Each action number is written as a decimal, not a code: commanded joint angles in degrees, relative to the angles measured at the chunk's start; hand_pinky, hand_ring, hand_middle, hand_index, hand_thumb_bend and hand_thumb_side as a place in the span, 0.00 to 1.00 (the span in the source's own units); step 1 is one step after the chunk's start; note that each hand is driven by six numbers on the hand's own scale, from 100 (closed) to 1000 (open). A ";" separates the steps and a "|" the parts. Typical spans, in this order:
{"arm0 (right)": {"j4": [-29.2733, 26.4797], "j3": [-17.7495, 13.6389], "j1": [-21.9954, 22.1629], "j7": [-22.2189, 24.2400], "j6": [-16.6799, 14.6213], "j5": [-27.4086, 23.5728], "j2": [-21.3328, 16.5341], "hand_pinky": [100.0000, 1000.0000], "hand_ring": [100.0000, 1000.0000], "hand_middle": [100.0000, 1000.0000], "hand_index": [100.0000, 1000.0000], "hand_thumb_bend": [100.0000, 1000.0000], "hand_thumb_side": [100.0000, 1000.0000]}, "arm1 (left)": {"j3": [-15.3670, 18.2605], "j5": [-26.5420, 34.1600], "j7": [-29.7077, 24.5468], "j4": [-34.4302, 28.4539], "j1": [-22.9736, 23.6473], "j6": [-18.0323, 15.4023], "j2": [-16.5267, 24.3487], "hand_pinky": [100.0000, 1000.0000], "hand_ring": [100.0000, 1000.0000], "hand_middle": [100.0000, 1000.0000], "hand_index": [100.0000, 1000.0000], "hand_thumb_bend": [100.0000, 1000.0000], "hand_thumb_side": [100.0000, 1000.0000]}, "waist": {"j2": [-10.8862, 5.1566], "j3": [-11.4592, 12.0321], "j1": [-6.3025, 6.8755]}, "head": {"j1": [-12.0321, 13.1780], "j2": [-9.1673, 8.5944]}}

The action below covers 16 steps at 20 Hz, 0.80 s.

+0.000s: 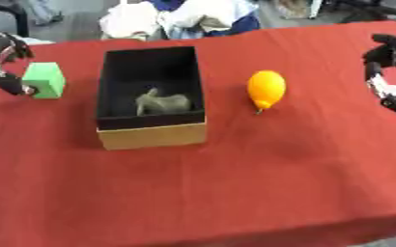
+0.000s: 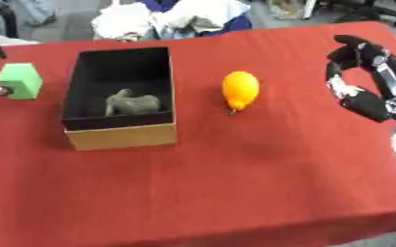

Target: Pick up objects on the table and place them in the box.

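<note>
A cardboard box (image 1: 153, 136) with a black inside stands left of the middle of the red table. A grey-green lumpy object (image 1: 164, 103) lies in it. To the right of the box, an orange-yellow pear-shaped fruit (image 1: 266, 89) rests on the cloth. On the box's left sits a green cube (image 1: 45, 80). My left hand (image 1: 5, 72) is at the cube's left side, open, with its thumb close to the cube and its fingers raised above it. My right hand (image 2: 363, 77) hovers open at the right edge, well right of the fruit, holding nothing.
White and blue cloth (image 1: 184, 17) is piled beyond the table's far edge. The red tablecloth (image 1: 235, 193) stretches bare in front of the box to the near edge. Chair legs show at the far corners.
</note>
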 commanded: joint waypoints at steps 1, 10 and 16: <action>-0.50 -0.32 -1.20 0.12 -0.25 -0.48 -0.99 0.65 0.66 0.63 0.91 0.00 0.54 | 0.01 -1.07 1.53 -0.11 -0.99 1.12 0.52 0.66 0.63 0.63 0.72 0.57 0.00 | -0.55 -0.13 -0.22 | 0.34 -0.94; -0.32 -0.40 -1.31 0.08 -0.25 -0.59 -0.80 0.65 0.66 0.63 0.91 0.00 0.55 | 0.06 -1.02 0.34 0.95 -0.58 1.32 -0.55 0.55 0.48 0.47 0.57 0.48 0.00 | -0.19 -0.47 -0.22 | 0.26 -0.96; -0.16 -0.56 -0.89 0.02 -0.21 -0.57 -0.71 0.65 0.66 0.63 0.91 0.00 0.54 | -0.14 2.40 1.17 -2.51 -1.29 0.90 -0.15 0.54 0.47 0.45 0.54 0.42 0.00 | -0.97 -0.01 -0.26 | -0.03 -0.63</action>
